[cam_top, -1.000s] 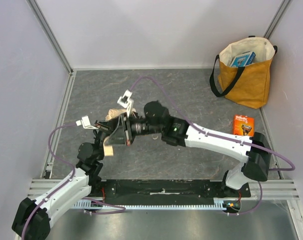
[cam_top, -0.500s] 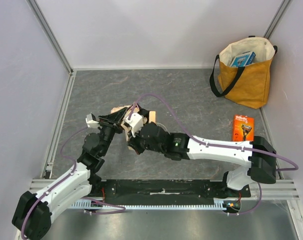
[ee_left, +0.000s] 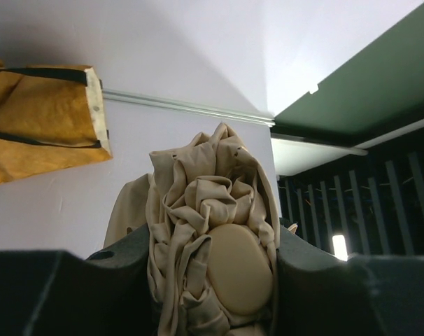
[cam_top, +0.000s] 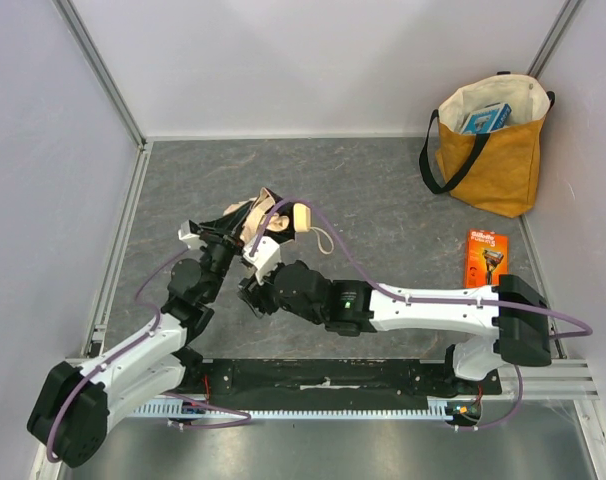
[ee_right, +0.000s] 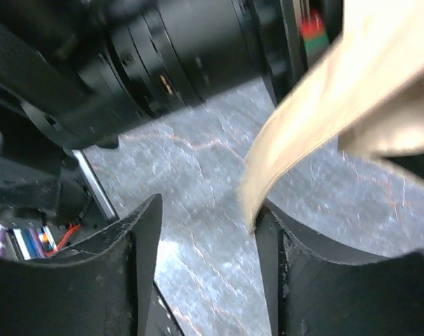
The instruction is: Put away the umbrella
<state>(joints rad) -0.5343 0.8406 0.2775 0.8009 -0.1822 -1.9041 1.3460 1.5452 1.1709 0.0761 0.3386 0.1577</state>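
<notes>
Beige-cream fabric: the umbrella [ee_left: 212, 210], bunched and pinched between the left gripper [ee_left: 212, 294] fingers, above the table [cam_top: 383, 190] left of centre. Right gripper [ee_right: 205, 273]: fingers spread, holding nothing. Step, apparently: gathering folds. Next, likely: carry to the tote bag [cam_top: 488, 140], far-right corner.

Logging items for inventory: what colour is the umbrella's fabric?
The umbrella is pale beige-cream, clearest in the left wrist view.
</notes>
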